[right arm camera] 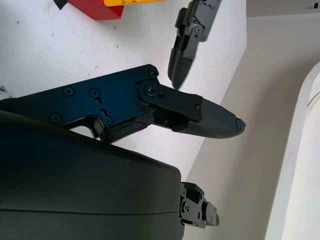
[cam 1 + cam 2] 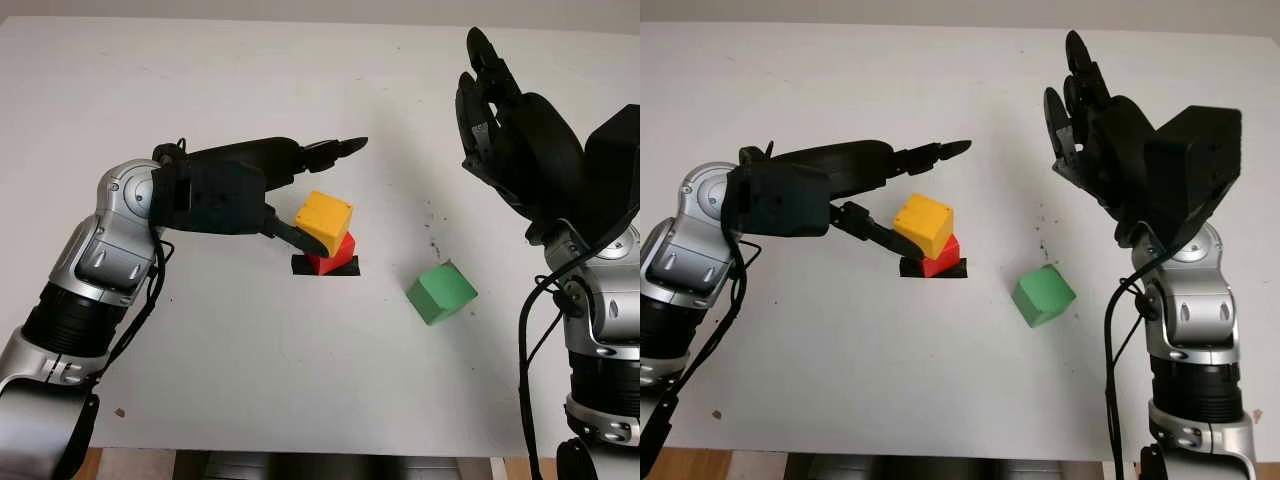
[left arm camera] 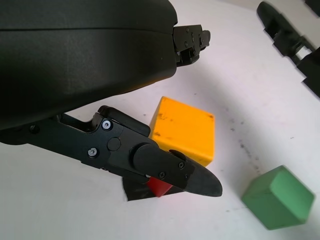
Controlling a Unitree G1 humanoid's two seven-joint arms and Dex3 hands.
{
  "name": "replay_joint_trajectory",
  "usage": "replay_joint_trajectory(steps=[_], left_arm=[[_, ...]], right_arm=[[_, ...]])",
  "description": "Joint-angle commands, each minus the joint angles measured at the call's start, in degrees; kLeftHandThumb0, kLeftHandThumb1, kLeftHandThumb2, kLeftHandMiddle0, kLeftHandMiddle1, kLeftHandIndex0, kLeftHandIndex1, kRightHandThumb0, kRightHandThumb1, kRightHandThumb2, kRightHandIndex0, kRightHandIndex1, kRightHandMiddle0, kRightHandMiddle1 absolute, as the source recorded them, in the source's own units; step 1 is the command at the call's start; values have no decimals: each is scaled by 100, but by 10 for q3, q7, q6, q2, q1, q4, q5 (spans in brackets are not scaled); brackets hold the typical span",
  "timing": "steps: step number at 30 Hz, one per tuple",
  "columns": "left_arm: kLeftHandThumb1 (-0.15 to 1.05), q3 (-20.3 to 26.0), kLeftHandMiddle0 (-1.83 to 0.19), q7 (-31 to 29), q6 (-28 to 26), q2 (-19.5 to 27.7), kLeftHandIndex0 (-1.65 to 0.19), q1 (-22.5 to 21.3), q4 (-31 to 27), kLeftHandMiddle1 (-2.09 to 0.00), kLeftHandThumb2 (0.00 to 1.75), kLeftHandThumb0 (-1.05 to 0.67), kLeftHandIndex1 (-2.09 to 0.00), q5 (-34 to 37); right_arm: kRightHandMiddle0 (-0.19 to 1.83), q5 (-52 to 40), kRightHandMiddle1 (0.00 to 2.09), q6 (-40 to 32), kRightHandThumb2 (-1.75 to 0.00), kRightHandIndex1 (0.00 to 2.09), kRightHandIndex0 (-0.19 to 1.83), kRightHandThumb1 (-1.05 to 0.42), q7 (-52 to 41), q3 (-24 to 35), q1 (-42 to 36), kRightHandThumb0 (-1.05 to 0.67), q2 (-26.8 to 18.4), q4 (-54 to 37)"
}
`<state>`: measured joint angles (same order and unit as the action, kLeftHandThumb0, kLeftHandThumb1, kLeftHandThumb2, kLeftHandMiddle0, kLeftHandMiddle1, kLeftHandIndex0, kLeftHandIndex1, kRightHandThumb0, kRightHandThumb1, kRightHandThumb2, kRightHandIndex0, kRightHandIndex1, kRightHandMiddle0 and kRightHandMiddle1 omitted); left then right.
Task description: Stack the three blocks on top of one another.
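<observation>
White table, pale wall behind, wooden floor below

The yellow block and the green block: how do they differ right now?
The yellow block sits stacked on the red block, while the green block lies alone on the table. The left hand is right by the yellow block; the green block has no hand near it. Both look like similar cubes.

One block atop another, mid-table; third block right, nearer robot.
</observation>
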<state>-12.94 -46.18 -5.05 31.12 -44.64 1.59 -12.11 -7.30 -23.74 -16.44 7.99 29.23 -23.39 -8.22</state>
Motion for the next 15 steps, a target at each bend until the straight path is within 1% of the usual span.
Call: replay_joint_trajectory(steps=[1,4,5,6,7,8,9,10,12,14,15], left_arm=[[94,12,19,4,0,-2,19,5,-12,0,5,-73,0,13],[97,36,19,25,-6,-6,19,12,-23,0,6,-82,0,36],[101,48,19,34,-11,-9,19,14,-29,0,11,-88,0,47],[103,71,19,52,-22,-19,19,24,-37,0,18,-92,0,68],[104,86,19,66,-31,-25,19,30,-43,0,35,-90,0,83],[104,110,19,93,-45,-40,19,42,-52,0,44,-88,0,102],[105,131,19,121,-56,-57,19,54,-58,0,57,-85,0,119],[105,143,19,140,-64,-66,19,61,-62,0,61,-84,0,130],[105,169,19,187,-59,-91,19,80,-63,0,63,-83,0,147],[105,191,19,231,-52,-115,19,99,-60,-2,60,-83,0,162],[105,200,19,246,-57,-122,19,107,-59,-2,58,-83,0,170]], right_arm=[[-19,0,0,8,-71,0,-19,-105,-4,-2,-2,-62,-4,-6],[-19,-1,0,6,-71,0,-19,-105,-5,1,-1,-63,-2,-8],[-19,-1,0,3,-68,0,-19,-105,-4,2,-1,-64,-3,-13],[-19,3,0,-1,-65,0,-19,-105,-1,2,-3,-64,-6,-26],[-19,7,0,-4,-58,0,-19,-105,1,2,-4,-65,-9,-35],[-19,31,0,-2,-53,0,-19,-105,7,-6,-8,-66,-22,-44],[-15,58,2,4,-42,2,-16,-105,13,-14,-12,-71,-35,-53],[-10,77,5,8,-35,4,-12,-105,16,-18,-15,-74,-43,-57],[-4,98,8,0,-24,7,-6,-105,17,-21,-18,-75,-53,-72],[1,104,9,-5,-13,8,-3,-103,7,-17,-22,-72,-64,-89],[5,108,11,-2,-9,9,0,-101,-4,-18,-26,-69,-76,-96]])
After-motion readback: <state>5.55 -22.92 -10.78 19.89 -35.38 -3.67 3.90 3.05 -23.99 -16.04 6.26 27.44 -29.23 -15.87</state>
